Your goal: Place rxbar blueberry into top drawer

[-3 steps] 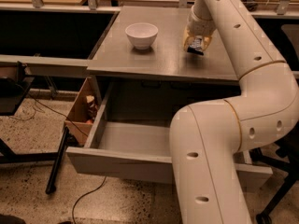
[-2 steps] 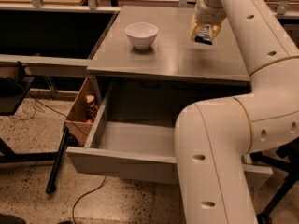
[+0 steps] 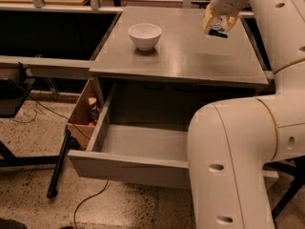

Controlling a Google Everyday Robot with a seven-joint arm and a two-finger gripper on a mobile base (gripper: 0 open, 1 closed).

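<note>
The pincer [image 3: 217,26] hangs over the far right part of the grey worktop [image 3: 190,61], at the end of the white arm [image 3: 267,18] that comes down from the top right corner. Its pale fingers [image 3: 208,23] are closed on a small dark snack bar [image 3: 218,32]. The bar's lower end pokes out beneath the fingers, though most of the wrapper is hidden between them. The bar appears to be held clear of the surface rather than resting on it, though the angle makes this hard to judge. To the left of the pincer, well apart from it, a white bowl [image 3: 145,35] stands upright on the worktop. Below and nearer the camera than the pincer, under the front edge of the worktop, the wide grey drawer [image 3: 128,168] stands pulled out, its plain front panel facing the floor side of the view. The arm's bulky white lower segment [image 3: 228,166] covers the drawer's right end. Far to the lower left of the pincer, a brown cardboard box [image 3: 83,111] sits just beside the drawer's left wall. A thin cable [image 3: 88,202] trails across the speckled floor [image 3: 28,185] in front of it.
</note>
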